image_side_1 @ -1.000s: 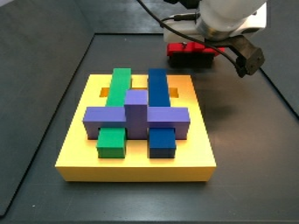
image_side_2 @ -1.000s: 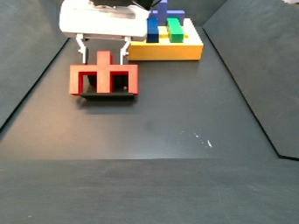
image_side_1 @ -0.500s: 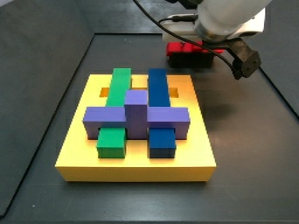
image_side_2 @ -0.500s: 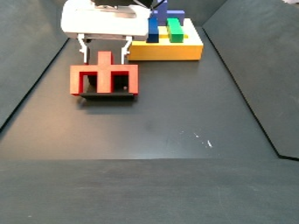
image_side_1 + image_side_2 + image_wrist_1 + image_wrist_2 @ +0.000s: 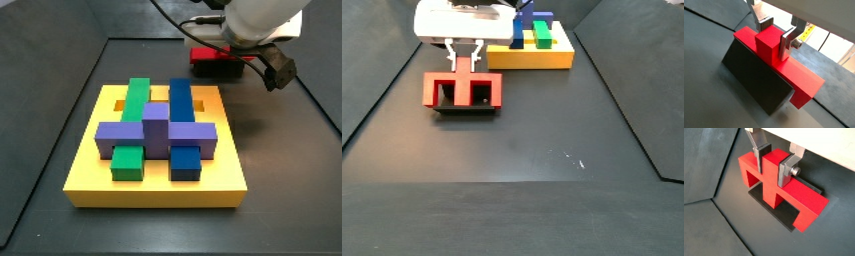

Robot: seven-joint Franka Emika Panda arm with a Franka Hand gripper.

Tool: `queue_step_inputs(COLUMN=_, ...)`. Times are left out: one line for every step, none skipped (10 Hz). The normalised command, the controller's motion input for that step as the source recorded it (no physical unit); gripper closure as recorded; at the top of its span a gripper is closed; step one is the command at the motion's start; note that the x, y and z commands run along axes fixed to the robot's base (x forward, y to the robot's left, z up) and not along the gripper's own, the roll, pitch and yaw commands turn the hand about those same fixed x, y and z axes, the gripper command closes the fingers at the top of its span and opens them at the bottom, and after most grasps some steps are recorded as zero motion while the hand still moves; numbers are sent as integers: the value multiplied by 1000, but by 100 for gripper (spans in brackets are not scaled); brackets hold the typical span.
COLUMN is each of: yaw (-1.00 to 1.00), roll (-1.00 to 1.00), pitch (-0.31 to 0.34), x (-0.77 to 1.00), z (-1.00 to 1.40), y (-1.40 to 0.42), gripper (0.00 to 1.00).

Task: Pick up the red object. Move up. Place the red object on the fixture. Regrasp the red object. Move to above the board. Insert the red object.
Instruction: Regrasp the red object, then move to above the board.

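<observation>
- We see the gripper [image 5: 465, 62] in the upper left of a side view, straight above the red object [image 5: 462, 92], its two silver fingers [image 5: 785, 171] closed on the piece's central stem
- In both wrist views the fingers press against opposite faces of that stem, one plate on each side, so the gripper [image 5: 775, 36] is gripping the red object [image 5: 777, 62]
- The red object [image 5: 781, 190] stands upright on the fixture [image 5: 774, 213], crossbar level and stem pointing up toward the gripper [image 5: 773, 162]
- We make out the fixture [image 5: 465, 111] as a dark base under the red piece in that side view; in a wrist view the fixture [image 5: 754, 80] shows as a black slab against the piece's flat face
- In a side view the red object [image 5: 214, 57] sits in the upper right, largely hidden behind the arm, well apart from the board [image 5: 154, 185]
- The board fills the middle of that frame, carrying a green bar [image 5: 132, 125], a blue bar [image 5: 182, 120] and a purple block [image 5: 154, 130] across them
- In a side view the board [image 5: 529, 58] lies at the top, just right of the gripper
</observation>
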Motion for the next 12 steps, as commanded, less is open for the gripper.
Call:
queue_step_inputs(yaw=0, roll=0, pitch=0, x=0, z=0, y=0, gripper=100)
queue_step_inputs(yaw=0, roll=0, pitch=0, x=0, z=0, y=0, gripper=100)
queue_step_inputs(yaw=0, roll=0, pitch=0, x=0, z=0, y=0, gripper=100)
queue_step_inputs(yaw=0, roll=0, pitch=0, x=0, z=0, y=0, gripper=100)
queue_step_inputs(yaw=0, roll=0, pitch=0, x=0, z=0, y=0, gripper=100)
queue_step_inputs(yaw=0, roll=0, pitch=0, x=0, z=0, y=0, gripper=100)
queue_step_inputs(yaw=0, roll=0, pitch=0, x=0, z=0, y=0, gripper=100)
queue_step_inputs(yaw=0, roll=0, pitch=0, x=0, z=0, y=0, gripper=100)
queue_step_inputs(yaw=0, roll=0, pitch=0, x=0, z=0, y=0, gripper=100)
queue_step_inputs(yaw=0, roll=0, pitch=0, x=0, z=0, y=0, gripper=100)
queue_step_inputs(yaw=0, roll=0, pitch=0, x=0, z=0, y=0, gripper=100)
queue_step_inputs(yaw=0, roll=0, pitch=0, x=0, z=1400, y=0, gripper=100)
